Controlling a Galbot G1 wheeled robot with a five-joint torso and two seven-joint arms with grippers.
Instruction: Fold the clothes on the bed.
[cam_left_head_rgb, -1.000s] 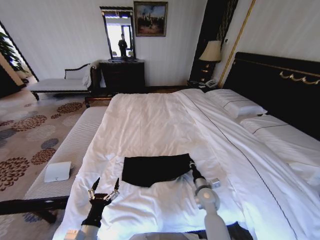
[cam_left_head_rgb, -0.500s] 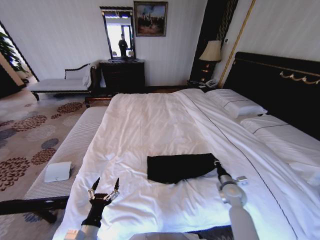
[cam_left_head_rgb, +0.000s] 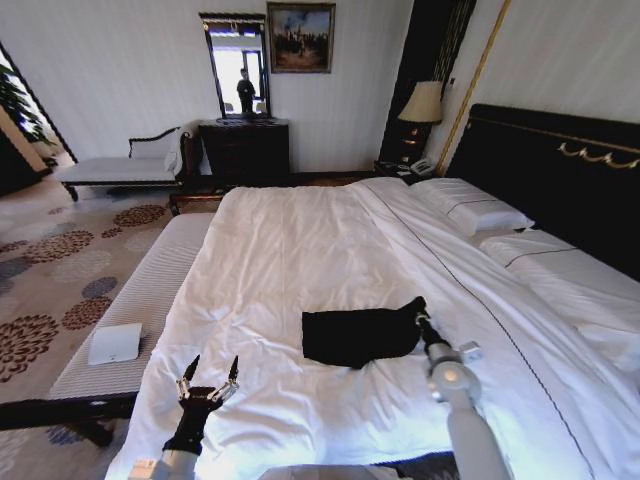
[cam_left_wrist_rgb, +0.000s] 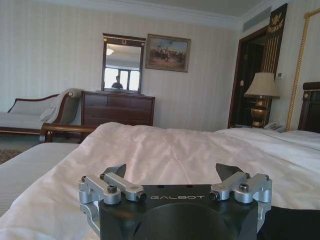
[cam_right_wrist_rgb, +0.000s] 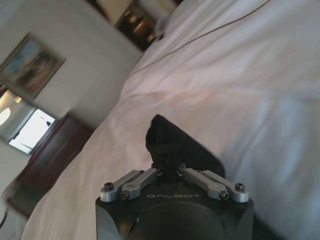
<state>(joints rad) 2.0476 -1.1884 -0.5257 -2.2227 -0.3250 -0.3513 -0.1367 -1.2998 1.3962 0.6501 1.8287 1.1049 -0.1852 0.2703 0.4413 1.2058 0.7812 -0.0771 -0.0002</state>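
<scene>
The clothes are one black T-shirt (cam_left_head_rgb: 358, 336), lying bunched in a folded strip on the white bed (cam_left_head_rgb: 290, 240), toward its near right part. My right gripper (cam_left_head_rgb: 418, 309) is shut on the shirt's right end and holds that corner raised off the sheet. In the right wrist view the fingers (cam_right_wrist_rgb: 161, 163) pinch the black fabric (cam_right_wrist_rgb: 175, 140). My left gripper (cam_left_head_rgb: 211, 374) stands open, fingers upward, near the bed's front left edge, apart from the shirt. The left wrist view shows the left gripper (cam_left_wrist_rgb: 172, 172) with nothing between its fingers. No lettering shows on the shirt.
A small white box (cam_left_head_rgb: 115, 343) lies on the pale striped bench (cam_left_head_rgb: 150, 290) along the bed's left side. Pillows (cam_left_head_rgb: 470, 210) and a dark headboard (cam_left_head_rgb: 560, 170) are on the right. A dresser (cam_left_head_rgb: 245, 150), chaise (cam_left_head_rgb: 120, 170) and lamp (cam_left_head_rgb: 422, 105) stand by the far wall.
My right gripper dragged the shirt to the right across the bed, then came back slightly and rose, lifting the shirt's right corner. The left arm has not moved.
</scene>
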